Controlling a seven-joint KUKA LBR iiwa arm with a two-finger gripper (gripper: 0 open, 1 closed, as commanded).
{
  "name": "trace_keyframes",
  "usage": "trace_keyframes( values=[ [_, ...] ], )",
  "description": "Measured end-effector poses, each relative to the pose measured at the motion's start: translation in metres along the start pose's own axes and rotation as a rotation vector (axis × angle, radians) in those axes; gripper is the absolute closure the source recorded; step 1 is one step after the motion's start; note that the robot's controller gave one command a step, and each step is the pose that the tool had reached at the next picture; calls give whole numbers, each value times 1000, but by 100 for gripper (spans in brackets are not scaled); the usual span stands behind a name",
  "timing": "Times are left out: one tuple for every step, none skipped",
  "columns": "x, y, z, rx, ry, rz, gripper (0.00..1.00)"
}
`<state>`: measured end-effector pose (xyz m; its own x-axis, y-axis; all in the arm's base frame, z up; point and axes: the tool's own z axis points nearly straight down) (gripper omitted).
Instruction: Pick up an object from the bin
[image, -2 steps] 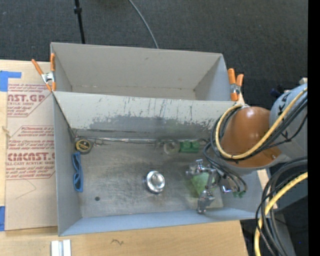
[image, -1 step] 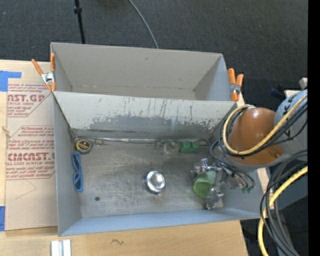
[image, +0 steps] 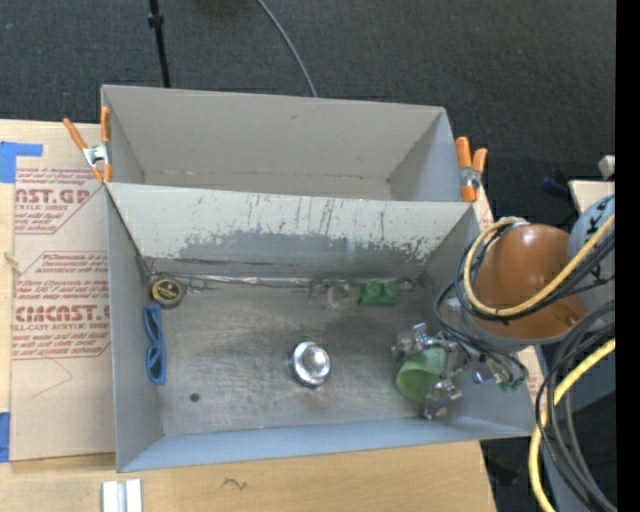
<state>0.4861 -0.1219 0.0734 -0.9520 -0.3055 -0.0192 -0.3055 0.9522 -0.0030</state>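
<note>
The grey metal bin (image: 250, 230) is wide, with a scratched floor. In its near right corner the pincer (image: 427, 373) has its two fingers closed around a round light green piece (image: 411, 381), which sits low by the right wall. A blue curved strip (image: 154, 345) lies at the left wall. A shiny silver cap (image: 311, 362) lies in the middle. A small dark green piece (image: 378, 293) and a brass ring (image: 166, 291) rest at the back wall.

Robot lab or test cell. A scuffed grey metal bin (image: 130, 330) surrounds the gripper (image: 430, 375), with dark carpet (image: 450, 50) outside it. The arm's orange cover (image: 525, 280) and looped yellow cables (image: 540, 440) sit just right of the gripper. A black pole (image: 158, 40) and thin grey lead (image: 290, 50) stand well beyond it, past the bin's far wall.
</note>
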Motion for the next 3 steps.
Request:
trace_keyframes(
  values=[
    [2, 2, 0, -4, 10, -5, 100],
    [-1, 2, -42, -2, 15, -6, 100],
    [-2, 3, -52, -3, 17, -6, 100]
  ],
)
